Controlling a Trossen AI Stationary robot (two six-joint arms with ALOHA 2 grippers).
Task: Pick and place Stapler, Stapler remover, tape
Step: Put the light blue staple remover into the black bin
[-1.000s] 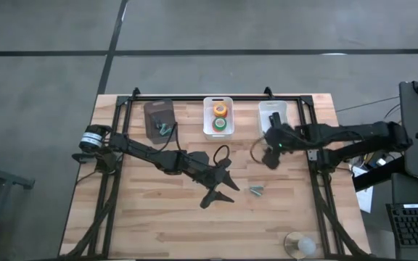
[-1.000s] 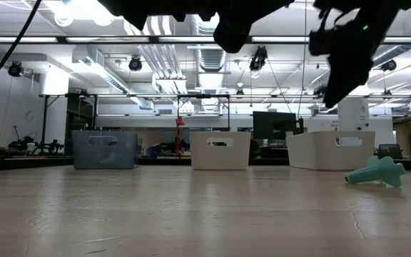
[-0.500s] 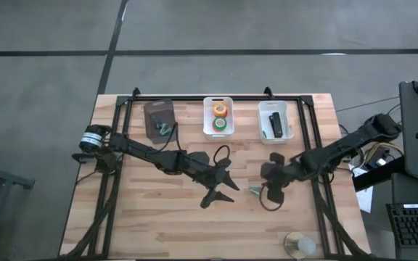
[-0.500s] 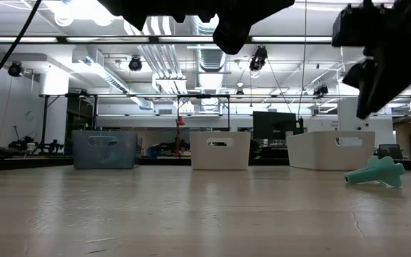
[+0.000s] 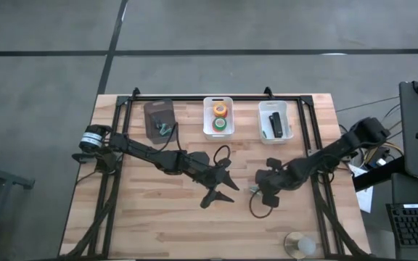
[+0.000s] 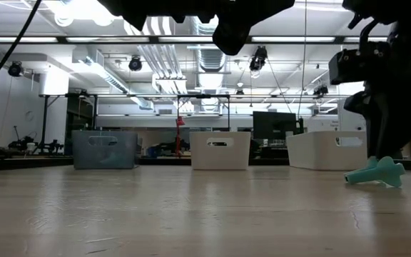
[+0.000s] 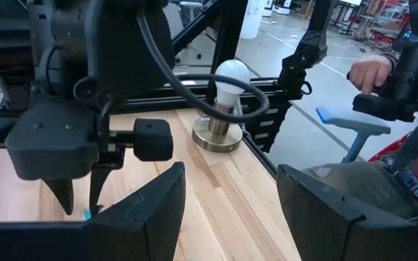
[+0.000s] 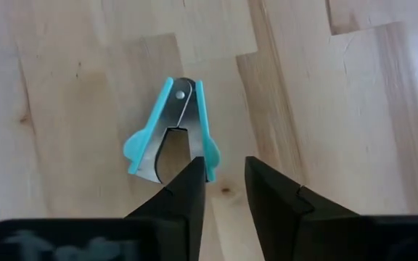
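A teal staple remover (image 8: 171, 130) lies flat on the wooden table (image 5: 158, 217), also seen in the low view (image 6: 375, 172). My right gripper (image 8: 226, 174) points down over it, open by a narrow gap, one finger (image 8: 191, 181) at the remover's wing. The black stapler (image 5: 274, 122) lies in the right white bin (image 5: 287, 119). Orange tape (image 5: 220, 109) and green tape (image 5: 219, 124) sit in the middle white bin (image 5: 207, 116). My left gripper (image 5: 223, 190) waits open above mid-table. My right gripper comes from above, pointing steeply down. One fingertip (image 8: 197, 168) stands at the edge of the remover's teal wing (image 8: 212, 154). I cannot tell whether it touches. The remover lies flat on the table.
A dark bin (image 5: 153, 114) at the far left holds another small remover (image 5: 167, 130). A light bulb on a round base (image 5: 300, 245) stands at the near right edge. A black frame (image 5: 115, 145) runs around the table. A person's hand (image 7: 369, 71) shows beyond the table.
My right gripper has swung from over the right white bin toward the table's near edge and slightly left. It has dropped down to the teal remover and tipped to point more steeply down. The remover has not moved.
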